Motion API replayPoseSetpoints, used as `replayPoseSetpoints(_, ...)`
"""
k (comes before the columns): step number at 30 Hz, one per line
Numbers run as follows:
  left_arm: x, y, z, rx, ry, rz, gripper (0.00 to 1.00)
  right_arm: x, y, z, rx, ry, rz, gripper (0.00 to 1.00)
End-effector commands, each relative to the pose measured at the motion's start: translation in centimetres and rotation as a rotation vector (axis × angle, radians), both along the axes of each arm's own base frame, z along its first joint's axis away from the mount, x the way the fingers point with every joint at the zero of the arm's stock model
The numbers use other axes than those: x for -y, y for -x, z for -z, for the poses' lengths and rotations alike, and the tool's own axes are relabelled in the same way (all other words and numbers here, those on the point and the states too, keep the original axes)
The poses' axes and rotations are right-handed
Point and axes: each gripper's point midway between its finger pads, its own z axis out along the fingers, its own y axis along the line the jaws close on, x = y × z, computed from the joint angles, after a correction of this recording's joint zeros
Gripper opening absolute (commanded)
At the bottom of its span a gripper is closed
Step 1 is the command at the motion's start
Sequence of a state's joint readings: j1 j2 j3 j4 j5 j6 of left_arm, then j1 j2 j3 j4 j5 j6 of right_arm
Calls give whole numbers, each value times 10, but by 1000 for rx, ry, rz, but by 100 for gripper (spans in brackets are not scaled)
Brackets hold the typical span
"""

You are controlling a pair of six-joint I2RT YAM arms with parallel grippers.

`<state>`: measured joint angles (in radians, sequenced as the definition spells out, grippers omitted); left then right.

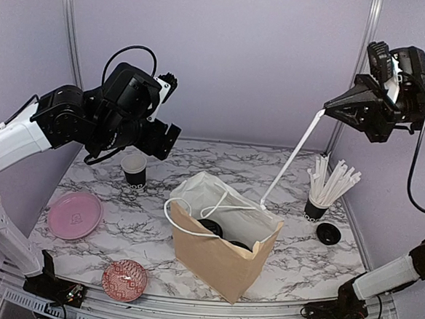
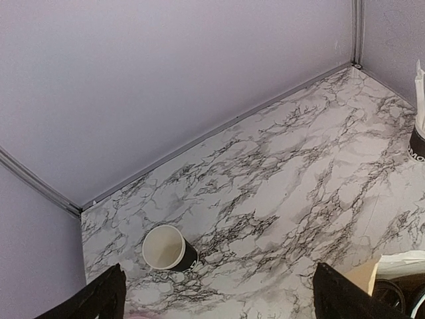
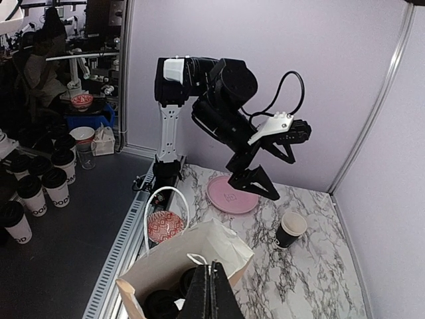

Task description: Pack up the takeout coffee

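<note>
One takeout coffee cup (image 1: 133, 172), black with a white inside, stands open and upright on the marble table at the back left; it also shows in the left wrist view (image 2: 166, 248) and the right wrist view (image 3: 291, 229). My left gripper (image 1: 166, 140) hangs open and empty high above the cup, its fingers (image 2: 99, 299) wide apart. A brown paper bag (image 1: 216, 258) stands open mid-table, with dark round cup tops (image 1: 211, 227) inside. My right gripper (image 1: 333, 106) is raised at the right, shut on a long white straw (image 1: 293, 154) whose lower end is at the bag's mouth.
A black cup of white straws (image 1: 319, 203) stands right of the bag, with a small black lid (image 1: 328, 233) beside it. A pink plate (image 1: 75, 214) and a red patterned bowl (image 1: 124, 280) lie front left. The bag's white handles (image 1: 194, 215) stick up.
</note>
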<state>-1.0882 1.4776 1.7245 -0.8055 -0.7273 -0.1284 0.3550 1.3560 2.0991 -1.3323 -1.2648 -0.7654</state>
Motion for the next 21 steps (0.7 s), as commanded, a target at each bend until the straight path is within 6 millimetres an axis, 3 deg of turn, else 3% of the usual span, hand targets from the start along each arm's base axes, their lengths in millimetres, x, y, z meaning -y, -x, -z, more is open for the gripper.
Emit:
replayPoseSetpoints(1, -7, -3, -7, 16, 15, -28, 99, 1, 21, 0, 10, -9, -55, 0)
replayPoseSetpoints(5, -5, -3, -6, 14, 11, -26, 99, -7, 21, 20, -41, 30, -74, 0)
replayPoseSetpoints(12, -7, -3, 2, 4, 0, -32, 99, -40, 15, 77, -126, 194, -95, 0)
replayPoseSetpoints(21, -12, -2, 16, -14, -20, -41, 99, -104, 2, 144, -199, 412, -114, 0)
